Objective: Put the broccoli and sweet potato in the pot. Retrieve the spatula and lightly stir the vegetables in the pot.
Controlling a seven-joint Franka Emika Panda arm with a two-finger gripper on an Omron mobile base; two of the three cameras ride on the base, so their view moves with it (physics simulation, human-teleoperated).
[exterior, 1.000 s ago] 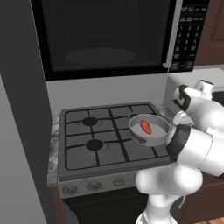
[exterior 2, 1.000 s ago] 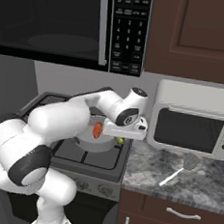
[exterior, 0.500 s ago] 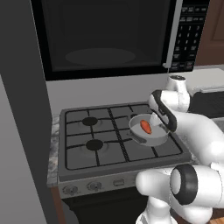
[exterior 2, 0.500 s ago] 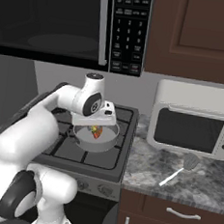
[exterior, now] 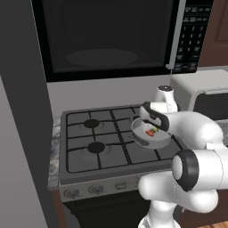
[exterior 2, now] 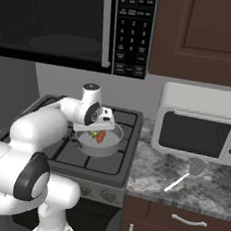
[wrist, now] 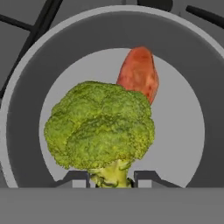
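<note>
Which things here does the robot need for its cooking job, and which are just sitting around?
Needed: broccoli, held by the gripper over the pot; sweet potato in the pot; spatula on the counter.

Sitting around: microwave, toaster oven, stove.

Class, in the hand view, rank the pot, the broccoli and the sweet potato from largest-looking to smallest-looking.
1. pot
2. broccoli, though it sits nearest the camera, which inflates it
3. sweet potato, partly hidden behind the broccoli
</note>
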